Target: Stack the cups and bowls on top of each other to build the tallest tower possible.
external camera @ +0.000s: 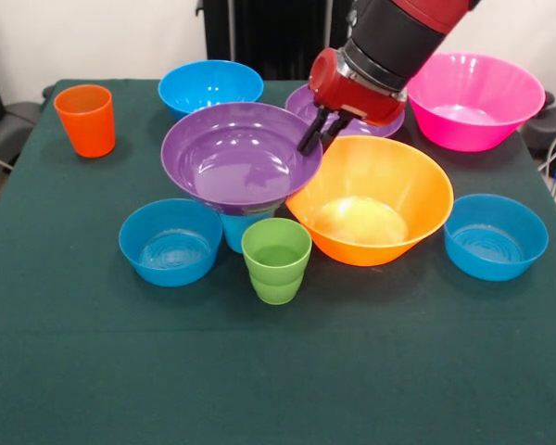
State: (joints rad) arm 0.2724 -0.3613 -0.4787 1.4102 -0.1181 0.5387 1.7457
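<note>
A wide purple bowl (236, 158) rests upright on a light blue cup (233, 232), making a low tower at the table's middle. My gripper (319, 137) comes down from the upper right and straddles this bowl's right rim, one finger inside and one outside, shut on the rim. A large orange-yellow bowl (371, 199) sits right beside it. A green ridged cup (276, 260) stands in front. An orange cup (85, 119) stands at the far left. A second purple bowl (392, 123) is mostly hidden behind the gripper. A large pink bowl (473, 97) is at the upper right.
Three blue bowls stand apart: one at the back (210, 85), one at the front left (170, 241), one at the front right (496, 236). The dark green tablecloth (278, 371) covers the table. The purple bowl's rim nearly touches the orange-yellow bowl.
</note>
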